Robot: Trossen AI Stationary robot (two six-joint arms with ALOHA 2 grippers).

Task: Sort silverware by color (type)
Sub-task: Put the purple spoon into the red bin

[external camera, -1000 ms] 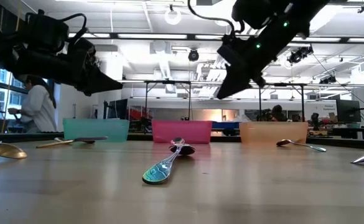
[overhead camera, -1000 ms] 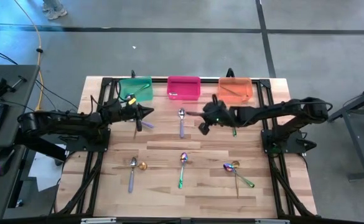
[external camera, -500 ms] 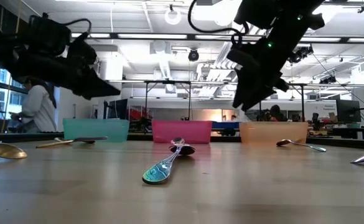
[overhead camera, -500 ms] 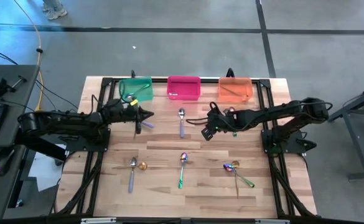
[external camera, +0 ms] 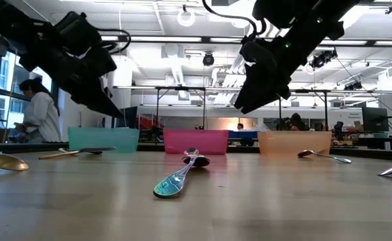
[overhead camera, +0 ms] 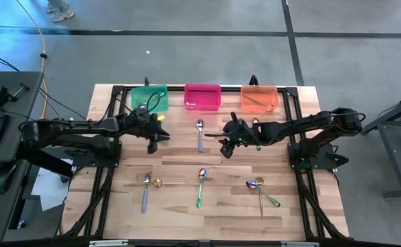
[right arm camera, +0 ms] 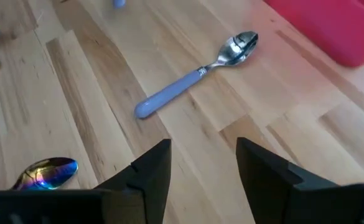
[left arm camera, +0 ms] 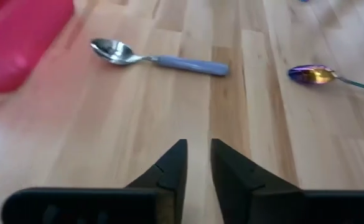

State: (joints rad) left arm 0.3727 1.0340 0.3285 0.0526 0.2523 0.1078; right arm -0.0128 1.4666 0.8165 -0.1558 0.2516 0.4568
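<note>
In the overhead picture, the left gripper [overhead camera: 155, 142] hangs left of centre, fingers nearly together and empty. A lavender-handled spoon [overhead camera: 199, 134] lies at centre below the pink bin [overhead camera: 202, 97]. Just right, the right gripper [overhead camera: 225, 149] hovers, fingers apart, empty. More spoons [overhead camera: 200, 186] lie along the lower table [overhead camera: 186, 213].

The left gripper [overhead camera: 154, 145] is tipping downward, from level beside the teal bin [overhead camera: 149, 97] toward the table [overhead camera: 179, 168] at centre-left of the high view. The right gripper [overhead camera: 225, 149] is nearly still, hanging near the lavender spoon [overhead camera: 199, 134].
</note>
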